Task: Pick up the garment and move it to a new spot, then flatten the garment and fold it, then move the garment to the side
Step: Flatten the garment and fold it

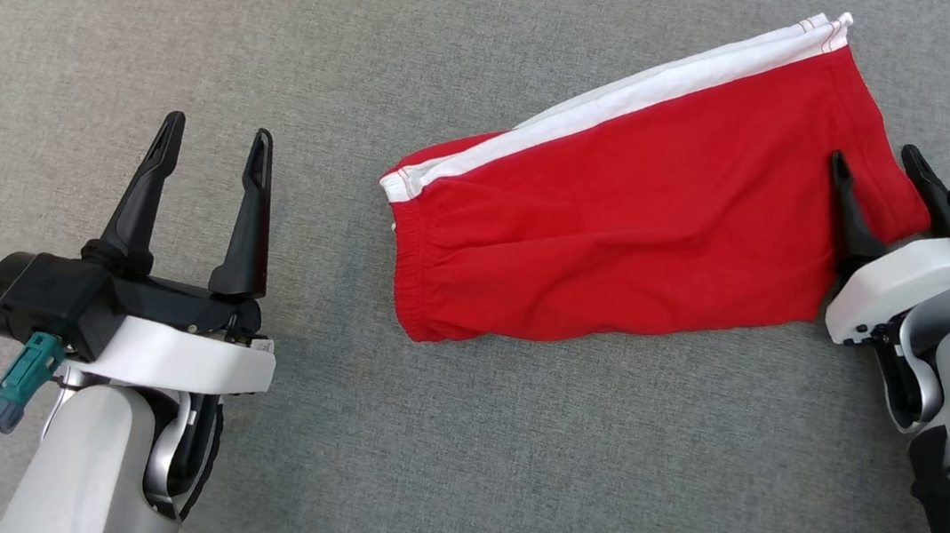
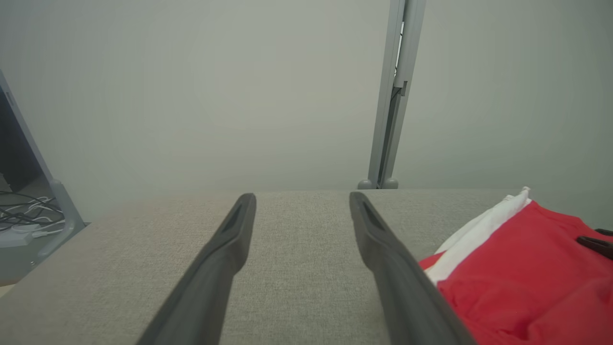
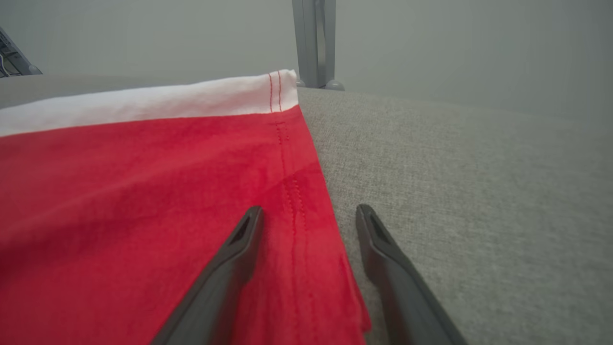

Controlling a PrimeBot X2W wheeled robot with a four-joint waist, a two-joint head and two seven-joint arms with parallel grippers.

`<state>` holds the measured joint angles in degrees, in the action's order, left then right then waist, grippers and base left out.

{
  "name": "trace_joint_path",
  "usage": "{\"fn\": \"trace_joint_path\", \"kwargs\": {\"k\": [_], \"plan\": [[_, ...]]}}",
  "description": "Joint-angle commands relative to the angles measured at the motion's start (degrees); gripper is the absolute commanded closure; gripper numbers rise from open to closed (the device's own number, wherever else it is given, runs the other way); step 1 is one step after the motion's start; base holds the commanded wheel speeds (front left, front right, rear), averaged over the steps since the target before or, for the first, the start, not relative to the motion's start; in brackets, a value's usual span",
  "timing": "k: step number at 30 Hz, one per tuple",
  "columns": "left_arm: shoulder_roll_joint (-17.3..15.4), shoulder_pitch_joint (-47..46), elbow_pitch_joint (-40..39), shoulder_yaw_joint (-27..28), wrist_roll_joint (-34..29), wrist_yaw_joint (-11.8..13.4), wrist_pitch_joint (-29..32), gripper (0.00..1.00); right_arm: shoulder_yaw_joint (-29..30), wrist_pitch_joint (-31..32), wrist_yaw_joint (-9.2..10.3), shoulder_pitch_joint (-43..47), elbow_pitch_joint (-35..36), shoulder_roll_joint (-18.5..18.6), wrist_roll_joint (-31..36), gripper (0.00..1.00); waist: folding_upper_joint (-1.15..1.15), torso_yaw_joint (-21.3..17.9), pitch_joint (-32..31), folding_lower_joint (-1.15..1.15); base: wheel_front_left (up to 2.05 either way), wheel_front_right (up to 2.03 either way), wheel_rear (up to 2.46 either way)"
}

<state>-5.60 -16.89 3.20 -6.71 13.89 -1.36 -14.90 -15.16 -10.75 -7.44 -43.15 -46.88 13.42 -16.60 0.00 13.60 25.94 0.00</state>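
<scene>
A grey woven surface (image 1: 451, 478) is stretching wide; a grey metal post (image 2: 390, 96) is rising behind its far edge, and cables (image 2: 26, 211) are lying off to one side.

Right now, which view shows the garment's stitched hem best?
The right wrist view: the stitched hem runs close up between the open fingers. The head view shows the whole garment, its hem small. The left wrist view shows part of it.

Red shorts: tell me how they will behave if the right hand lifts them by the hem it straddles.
Probably floppy: the red shorts lie flat with soft wrinkles, so they would likely drape from the right hand. Likely light, being thin cloth. Pushed, they would probably bunch rather than slide, since the grey cloth surface looks textured.
</scene>
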Motion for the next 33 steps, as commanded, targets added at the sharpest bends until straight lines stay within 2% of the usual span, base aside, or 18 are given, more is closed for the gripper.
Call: {"fn": "trace_joint_path", "kwargs": {"k": [1, 2, 3, 4, 9, 17, 25, 33], "plan": [[0.24, -0.84, -0.07, 0.44, -0.51, -0.39, -0.18, 0.0, -1.2, 0.17, -0.1, 1.83, -2.51, -1.32, -0.23, 0.2, 0.0, 0.06, 0.22, 0.0, 0.0, 0.0, 0.0], [0.34, -0.84, -0.05, 0.7, -0.73, -0.57, -0.18, 0.0, -1.68, 0.32, -0.11, 1.92, -3.36, -1.89, -0.79, 0.56, 0.0, -0.1, 0.21, 0.0, 0.0, 0.0, 0.0], [0.45, -0.82, -0.02, 1.02, -0.97, -0.71, -0.18, 0.0, -2.2, 0.12, -0.11, 1.99, -3.84, -2.37, -1.15, 0.85, 0.0, -0.33, 0.16, 0.0, 0.0, 0.0, 0.0], [0.56, -0.77, 0.01, 1.22, -1.11, -0.78, -0.18, 0.0, -2.56, -0.21, -0.11, 2.02, -4.11, -2.86, -1.78, 1.0, 0.0, -0.61, 0.09, 0.0, 0.0, 0.0, 0.0], [1.07, -0.49, 0.06, 2.21, -2.14, -1.6, -0.18, 0.0, -3.67, -2.32, -0.11, 2.95, -3.97, -3.77, -4.84, 1.0, 0.0, -2.36, -0.67, 0.0, 0.0, 0.0, 0.0], [1.1, 1.62, 0.45, 3.94, -3.53, -2.36, -0.18, 0.0, 1.28, -4.31, -0.04, 12.16, 5.69, -4.33, -9.51, 1.0, 0.0, -6.81, -4.18, 0.0, 0.0, 0.0, 0.0], [0.21, 4.64, 0.69, 4.68, -4.28, -2.8, -0.18, 0.0, 10.13, -4.39, -0.04, 25.55, 17.53, -7.37, -7.83, 1.0, 0.0, -10.52, -7.38, 0.0, 0.0, 0.0, 0.0], [-0.03, 5.3, 1.19, 3.81, -4.54, -3.08, -0.18, 0.0, 13.91, -4.45, -0.05, 27.8, 22.42, -8.9, -5.31, 1.0, 0.0, -12.01, -9.36, 0.0, 0.0, 0.0, 0.0]]}}
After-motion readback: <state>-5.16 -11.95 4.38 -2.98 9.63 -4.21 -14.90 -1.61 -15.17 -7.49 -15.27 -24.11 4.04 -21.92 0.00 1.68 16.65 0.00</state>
